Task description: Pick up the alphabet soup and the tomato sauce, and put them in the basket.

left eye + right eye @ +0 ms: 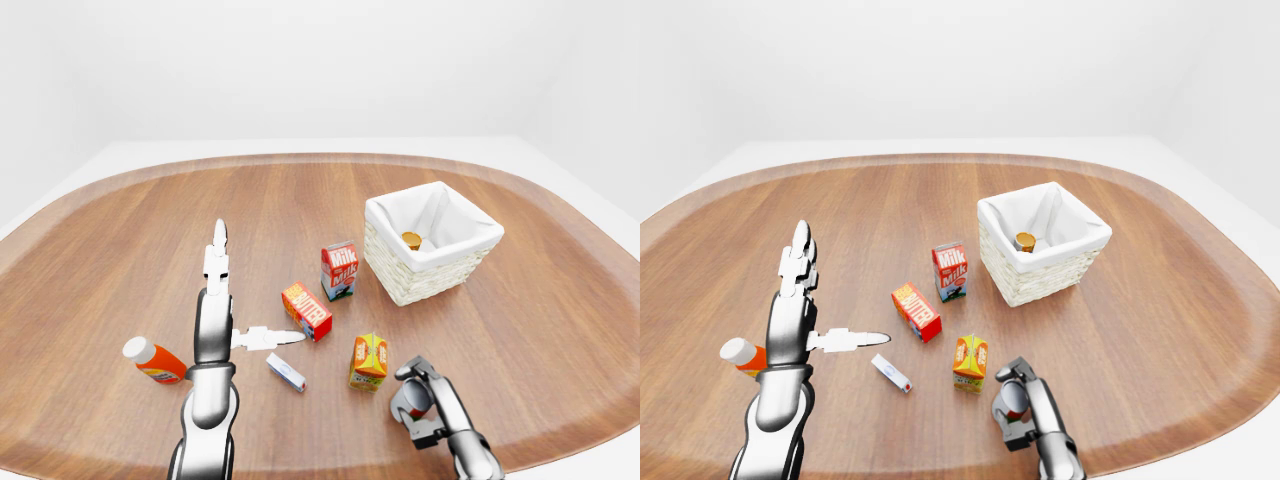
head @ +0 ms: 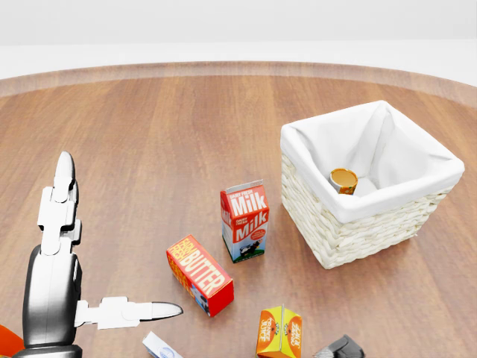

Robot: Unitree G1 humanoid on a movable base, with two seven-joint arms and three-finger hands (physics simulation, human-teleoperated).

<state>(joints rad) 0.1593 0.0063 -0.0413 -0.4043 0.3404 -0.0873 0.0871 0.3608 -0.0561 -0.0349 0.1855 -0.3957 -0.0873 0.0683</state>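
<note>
Right hand (image 1: 428,398) grips a can (image 1: 412,402) low in the left-eye view, just right of the orange carton (image 1: 368,361); left hand (image 1: 222,312) hovers with fingers splayed. Head view: another can (image 2: 343,180) lies inside the wicker basket (image 2: 356,227), beside the milk carton (image 2: 244,221) and butter box (image 2: 199,274).

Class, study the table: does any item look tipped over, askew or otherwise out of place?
Yes. The butter box lies flat on its side at an angle beside the upright milk carton. An orange-labelled bottle lies on its side at the left-eye view's left. One can leans tilted inside the basket.
</note>
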